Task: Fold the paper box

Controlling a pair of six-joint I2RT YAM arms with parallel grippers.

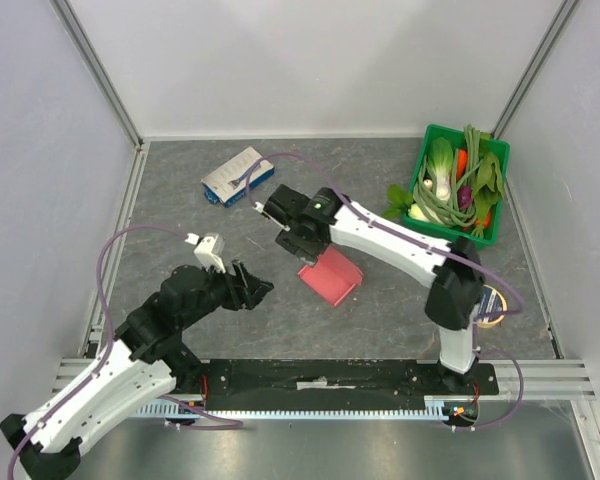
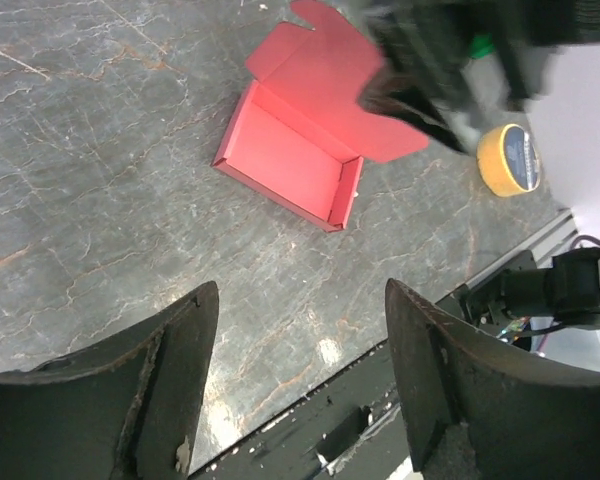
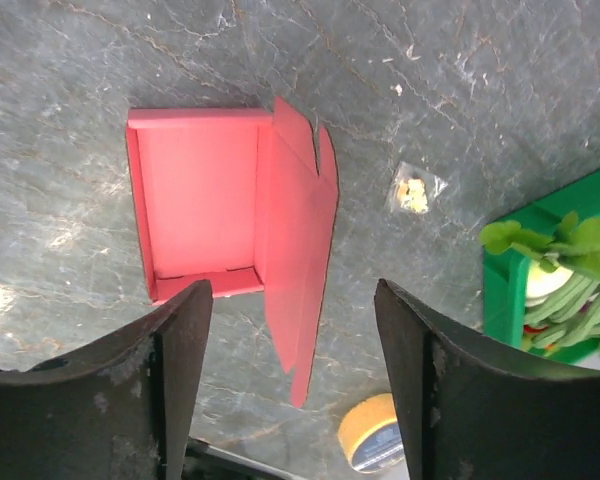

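Note:
The paper box (image 1: 332,276) is red, with its tray folded up and resting on the table at mid-centre. Its lid flap (image 3: 305,270) stands up from one long wall, notched at the far end. My right gripper (image 1: 293,240) hovers just above and left of the box, open; in its wrist view the gripper (image 3: 292,340) holds nothing, and the flap's tip shows in the gap between the fingers without touching them. My left gripper (image 1: 256,284) is open and empty, left of the box. Its wrist view shows the box (image 2: 285,165) ahead of the gripper (image 2: 300,345).
A white-and-blue box (image 1: 238,177) lies at the back left. At the back right stands a green basket (image 1: 492,225) of vegetables. A yellow tape roll (image 1: 491,306) sits by the right arm's base. A small clear scrap (image 3: 413,190) lies near the basket.

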